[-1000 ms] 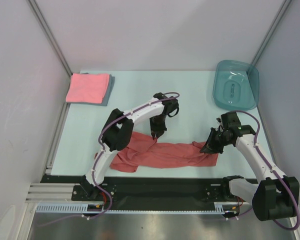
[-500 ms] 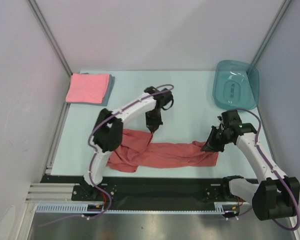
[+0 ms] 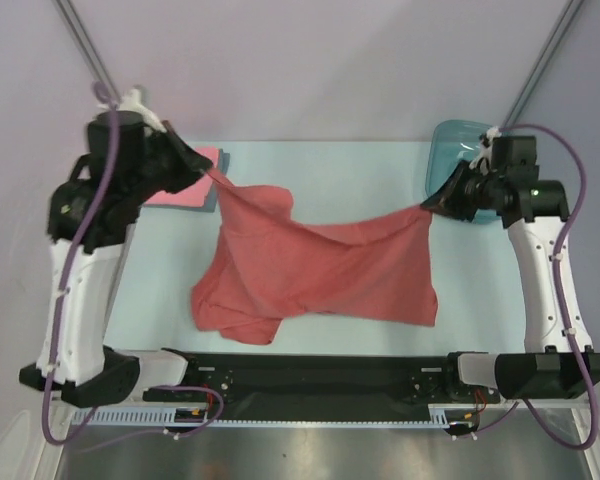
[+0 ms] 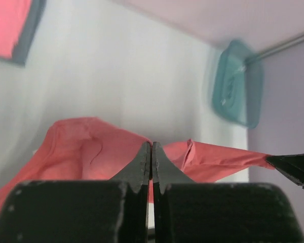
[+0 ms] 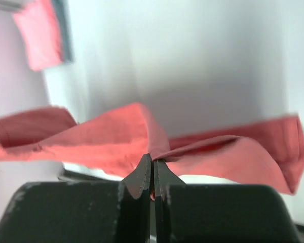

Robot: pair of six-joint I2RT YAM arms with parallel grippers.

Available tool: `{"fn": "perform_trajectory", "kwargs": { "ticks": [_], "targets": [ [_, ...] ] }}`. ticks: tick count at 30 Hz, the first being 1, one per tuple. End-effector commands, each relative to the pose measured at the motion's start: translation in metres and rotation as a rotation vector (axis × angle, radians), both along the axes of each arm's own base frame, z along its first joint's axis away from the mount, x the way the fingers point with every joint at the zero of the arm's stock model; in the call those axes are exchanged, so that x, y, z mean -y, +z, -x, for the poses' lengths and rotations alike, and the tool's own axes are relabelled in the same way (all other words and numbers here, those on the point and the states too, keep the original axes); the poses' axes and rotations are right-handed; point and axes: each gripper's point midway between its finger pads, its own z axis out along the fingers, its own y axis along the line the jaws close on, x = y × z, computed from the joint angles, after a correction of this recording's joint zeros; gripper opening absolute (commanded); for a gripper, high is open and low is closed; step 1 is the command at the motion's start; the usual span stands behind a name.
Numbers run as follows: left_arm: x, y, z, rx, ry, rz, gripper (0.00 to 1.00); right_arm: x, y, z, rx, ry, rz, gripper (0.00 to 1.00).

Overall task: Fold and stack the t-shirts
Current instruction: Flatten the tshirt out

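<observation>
1. Two hands hold one brick-red t-shirt (image 3: 320,270) up between them. The left hand (image 3: 208,168) is shut tight on one corner of the cloth, and the right hand (image 3: 432,203) is shut tight on the opposite corner.
2. The top edge of the shirt hangs stretched in the air. The lower part falls toward the near side of the tabletop (image 3: 360,165), and a crumpled bunch at the lower left seems to touch it.
3. I judge the step to be opening the shirt out so it can be laid flat, so the folding itself is not yet begun.
4. The next move calls for raising both hands higher before lowering them together. They should keep the cloth tight, so that it lands smooth and without the crumpled bunch.
5. Both arms stand tall at the two sides of the tabletop, with the hands turned inward to face each other.
6. A folded pink shirt (image 4: 7,23) lies on a grey-blue one (image 4: 30,30) at the far left corner, and the red one belongs on top. A teal tub (image 4: 237,86) stands at the far right.
</observation>
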Motion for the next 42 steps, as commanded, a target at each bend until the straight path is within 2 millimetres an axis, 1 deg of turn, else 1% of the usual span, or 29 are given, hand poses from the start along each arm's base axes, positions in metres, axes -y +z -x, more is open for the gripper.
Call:
{"fn": "perform_trajectory", "kwargs": {
  "ticks": [1, 2, 3, 4, 6, 7, 9, 10, 12, 13, 14, 18, 20, 21, 23, 24, 26, 28, 29, 32, 33, 34, 35, 36, 37, 38, 39, 41, 42],
  "targets": [
    [-0.02, 0.059, 0.016, 0.172, -0.028, 0.011, 0.0, 0.011, 0.055, -0.011, 0.087, -0.046, -0.033, 0.0],
    [-0.027, 0.074, 0.023, 0.216, -0.017, 0.0, 0.0, 0.012, 0.068, -0.009, 0.092, -0.045, -0.056, 0.0],
    [-0.038, 0.106, 0.036, 0.31, 0.006, 0.01, 0.0, 0.014, 0.08, -0.012, 0.112, -0.051, -0.072, 0.0],
    [-0.043, 0.121, 0.043, 0.359, 0.013, 0.008, 0.0, 0.02, 0.113, -0.015, 0.19, -0.075, -0.092, 0.0],
    [-0.052, 0.159, 0.067, 0.485, 0.028, 0.015, 0.0, 0.018, 0.143, -0.008, 0.24, -0.061, -0.132, 0.0],
    [-0.055, 0.168, 0.075, 0.517, 0.032, 0.022, 0.0, 0.017, 0.178, -0.003, 0.332, -0.058, -0.143, 0.0],
    [-0.06, 0.193, 0.101, 0.606, 0.043, 0.066, 0.0, 0.011, 0.205, 0.014, 0.381, -0.03, -0.176, 0.0],
    [-0.062, 0.206, 0.111, 0.66, 0.046, 0.093, 0.0, 0.011, 0.229, 0.026, 0.454, -0.028, -0.179, 0.0],
    [-0.067, 0.219, 0.142, 0.741, 0.044, 0.14, 0.0, 0.002, 0.253, 0.043, 0.518, 0.002, -0.235, 0.0],
    [-0.07, 0.234, 0.155, 0.813, 0.047, 0.161, 0.0, -0.002, 0.263, 0.051, 0.555, 0.017, -0.254, 0.0],
    [-0.073, 0.241, 0.165, 0.85, 0.054, 0.173, 0.0, -0.009, 0.281, 0.068, 0.632, 0.039, -0.288, 0.0],
    [-0.086, 0.279, 0.224, 1.032, 0.049, 0.209, 0.0, -0.024, 0.322, 0.11, 0.797, 0.106, -0.345, 0.0],
    [-0.09, 0.293, 0.246, 1.105, 0.025, 0.237, 0.0, -0.033, 0.344, 0.132, 0.897, 0.166, -0.346, 0.0],
    [-0.098, 0.298, 0.252, 1.124, 0.037, 0.27, 0.0, -0.038, 0.359, 0.155, 0.965, 0.193, -0.346, 0.0],
    [-0.109, 0.31, 0.276, 1.2, 0.027, 0.319, 0.0, -0.043, 0.373, 0.177, 1.034, 0.221, -0.342, 0.0],
    [-0.111, 0.313, 0.281, 1.213, -0.003, 0.348, 0.0, -0.046, 0.376, 0.191, 1.056, 0.224, -0.345, 0.0],
    [-0.121, 0.321, 0.296, 1.271, -0.013, 0.356, 0.0, -0.046, 0.379, 0.201, 1.066, 0.203, -0.377, 0.0],
    [-0.124, 0.323, 0.3, 1.291, -0.032, 0.355, 0.0, -0.045, 0.374, 0.208, 1.069, 0.173, -0.388, 0.0],
    [-0.123, 0.321, 0.296, 1.292, -0.029, 0.327, 0.0, -0.045, 0.37, 0.208, 1.056, 0.165, -0.393, 0.0],
    [-0.103, 0.306, 0.255, 1.206, -0.048, 0.258, 0.0, -0.037, 0.351, 0.188, 0.999, 0.112, -0.368, 0.0],
    [-0.084, 0.293, 0.22, 1.135, -0.071, 0.217, 0.0, -0.032, 0.343, 0.176, 0.972, 0.08, -0.359, 0.0],
    [-0.07, 0.288, 0.199, 1.102, -0.088, 0.195, 0.0, -0.027, 0.336, 0.164, 0.942, 0.05, -0.355, 0.0],
    [-0.062, 0.279, 0.176, 1.056, -0.083, 0.171, 0.0, -0.017, 0.315, 0.133, 0.887, -0.003, -0.338, 0.0],
    [-0.04, 0.256, 0.129, 0.954, -0.086, 0.126, 0.0, -0.01, 0.303, 0.115, 0.856, -0.04, -0.334, 0.0],
    [-0.032, 0.248, 0.107, 0.931, -0.081, 0.09, 0.0, 0.0, 0.287, 0.093, 0.819, -0.101, -0.328, 0.0],
    [-0.02, 0.236, 0.086, 0.898, -0.094, 0.067, 0.0, 0.009, 0.26, 0.059, 0.77, -0.131, -0.314, 0.0],
    [0.0, 0.202, 0.034, 0.807, -0.096, 0.022, 0.0, 0.014, 0.24, 0.038, 0.736, -0.15, -0.306, 0.0],
    [0.015, 0.166, -0.015, 0.717, -0.112, 0.023, 0.0, 0.029, 0.206, -0.007, 0.693, -0.216, -0.284, 0.0],
    [0.012, 0.122, -0.051, 0.619, -0.08, -0.01, 0.0, 0.032, 0.162, -0.032, 0.6, -0.233, -0.269, 0.0]
  ]
}}
